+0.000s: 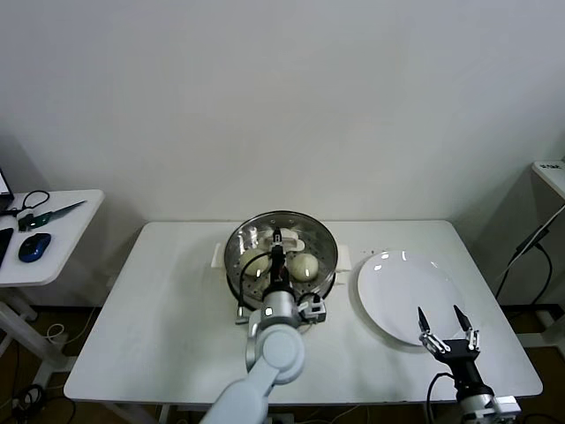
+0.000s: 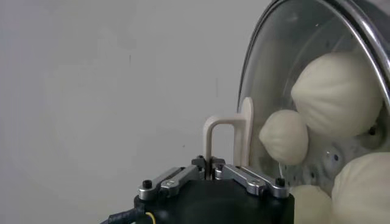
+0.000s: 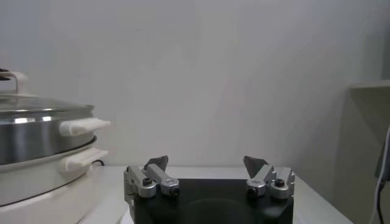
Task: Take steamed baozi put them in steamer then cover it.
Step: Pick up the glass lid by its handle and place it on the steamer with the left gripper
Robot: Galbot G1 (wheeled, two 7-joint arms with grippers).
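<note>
Glass and metal make the cover [image 1: 281, 250] a stiff, rather heavy and breakable thing, so we judge it must be carried level and put down softly. We take it only by its cream-white handle [image 2: 226, 141], never by the smooth rim. Our left end effector [image 2: 213, 169] is closed tight on that handle, and the cover sits on the steamer [image 3: 36, 149] in the middle of the white surface [image 1: 168, 318]. Through the glass we see the steamed baozi [image 2: 336, 91] inside; they look soft and light. Our right end effector [image 1: 447, 323] hangs with fingers wide, empty, over the near edge of the white plate [image 1: 410, 291].
</note>
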